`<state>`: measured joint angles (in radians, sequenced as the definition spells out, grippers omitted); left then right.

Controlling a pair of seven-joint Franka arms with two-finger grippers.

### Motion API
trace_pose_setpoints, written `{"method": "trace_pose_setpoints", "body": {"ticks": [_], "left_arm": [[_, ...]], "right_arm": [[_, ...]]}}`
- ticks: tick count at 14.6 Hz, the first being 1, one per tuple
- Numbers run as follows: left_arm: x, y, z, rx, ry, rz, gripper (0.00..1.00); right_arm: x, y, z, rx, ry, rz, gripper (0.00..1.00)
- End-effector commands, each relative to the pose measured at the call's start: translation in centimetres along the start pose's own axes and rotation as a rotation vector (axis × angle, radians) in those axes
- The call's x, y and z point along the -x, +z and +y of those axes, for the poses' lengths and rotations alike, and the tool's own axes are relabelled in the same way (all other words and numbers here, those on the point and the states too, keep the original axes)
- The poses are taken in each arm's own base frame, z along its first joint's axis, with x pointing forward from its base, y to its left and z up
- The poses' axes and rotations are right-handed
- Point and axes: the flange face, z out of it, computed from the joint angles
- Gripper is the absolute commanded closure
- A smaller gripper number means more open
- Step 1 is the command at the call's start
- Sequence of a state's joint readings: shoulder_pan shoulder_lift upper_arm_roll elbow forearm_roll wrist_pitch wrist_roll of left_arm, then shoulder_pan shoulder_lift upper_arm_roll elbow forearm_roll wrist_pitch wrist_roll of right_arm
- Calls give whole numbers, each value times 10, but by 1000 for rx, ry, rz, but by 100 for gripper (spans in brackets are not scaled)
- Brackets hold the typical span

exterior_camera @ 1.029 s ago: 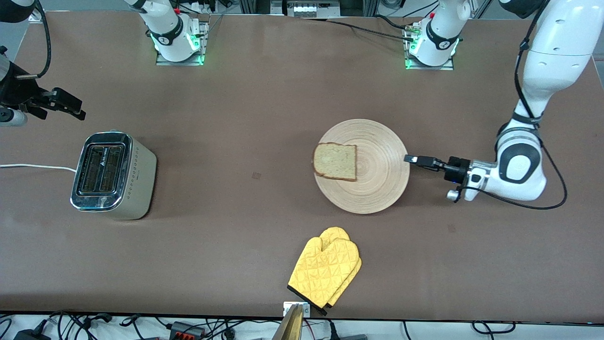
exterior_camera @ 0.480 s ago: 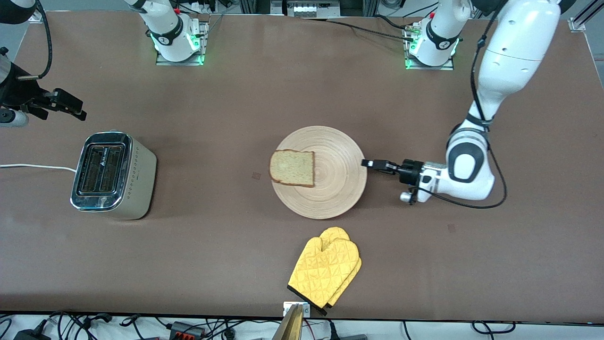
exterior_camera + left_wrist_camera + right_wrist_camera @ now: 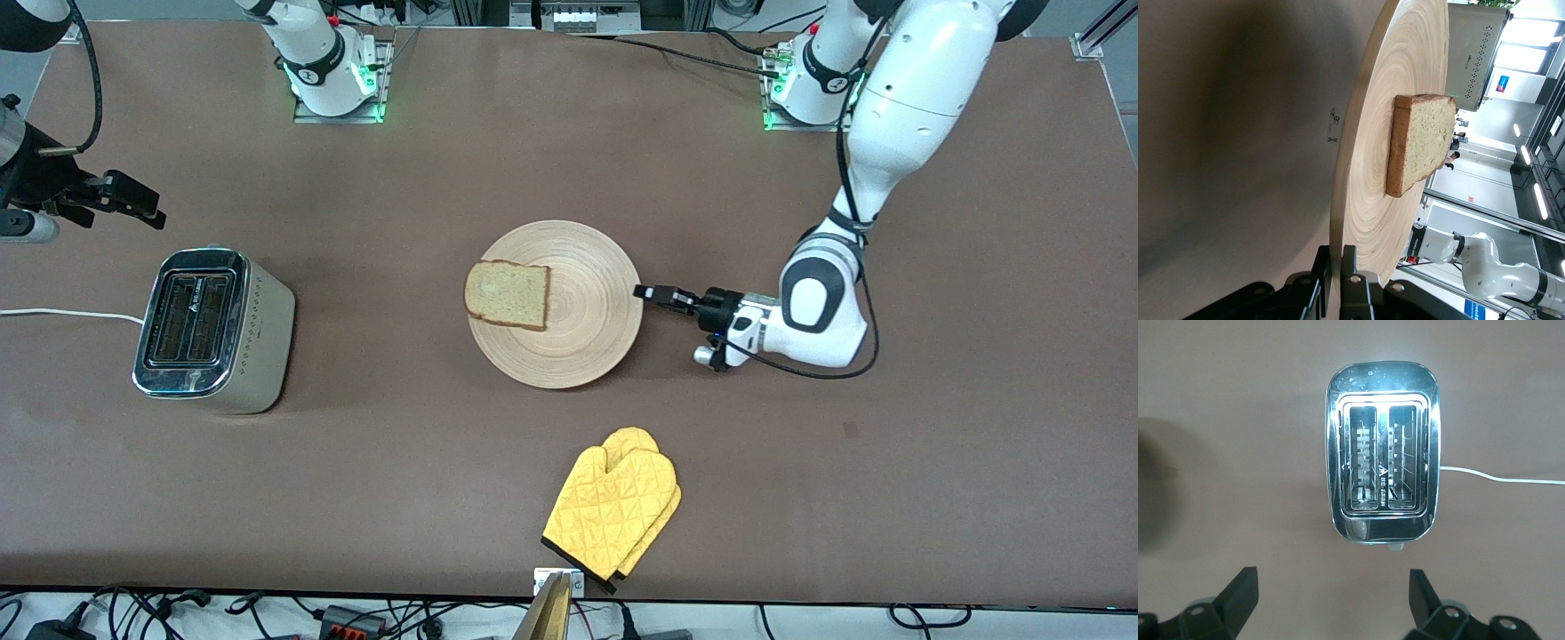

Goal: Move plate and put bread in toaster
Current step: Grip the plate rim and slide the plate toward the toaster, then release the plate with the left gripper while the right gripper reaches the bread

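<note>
The round wooden plate (image 3: 578,329) is held above the table's middle, with the bread slice (image 3: 507,294) on its part toward the toaster (image 3: 209,329). My left gripper (image 3: 645,292) is shut on the plate's rim at the edge toward the left arm's end. The left wrist view shows its jaws (image 3: 1340,267) pinching the rim, with the plate (image 3: 1371,173), the bread (image 3: 1421,143) and the toaster (image 3: 1475,53) in line. My right gripper (image 3: 133,200) is open and empty above the table beside the toaster. Its wrist view (image 3: 1331,600) looks down on the toaster's two empty slots (image 3: 1381,477).
A yellow oven mitt (image 3: 613,511) lies near the table's front edge, nearer to the front camera than the plate. The toaster's white cord (image 3: 62,313) runs off the right arm's end of the table and also shows in the right wrist view (image 3: 1498,478).
My left gripper has carried the plate, with the bread on it, above the table toward the toaster. The right gripper has hardly moved.
</note>
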<state>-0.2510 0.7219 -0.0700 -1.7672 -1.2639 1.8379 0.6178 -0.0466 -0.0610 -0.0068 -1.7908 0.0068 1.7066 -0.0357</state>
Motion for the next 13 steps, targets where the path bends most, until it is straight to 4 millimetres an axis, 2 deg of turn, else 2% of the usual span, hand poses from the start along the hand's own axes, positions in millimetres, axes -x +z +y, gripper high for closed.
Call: {"method": "trace_pose_setpoints", "body": {"ticks": [1, 4, 9, 13], "left_arm": [[-7, 21, 12, 10, 23, 10, 100], [-16, 31, 12, -17, 41, 24, 100], [-19, 44, 8, -25, 41, 13, 100], [-18, 45, 5, -32, 41, 10, 100]], "right_arm": [[2, 0, -1, 18, -2, 10, 0], [2, 1, -1, 18, -3, 7, 0], [-2, 8, -1, 18, -2, -6, 0], [-3, 13, -1, 18, -5, -17, 0]]}}
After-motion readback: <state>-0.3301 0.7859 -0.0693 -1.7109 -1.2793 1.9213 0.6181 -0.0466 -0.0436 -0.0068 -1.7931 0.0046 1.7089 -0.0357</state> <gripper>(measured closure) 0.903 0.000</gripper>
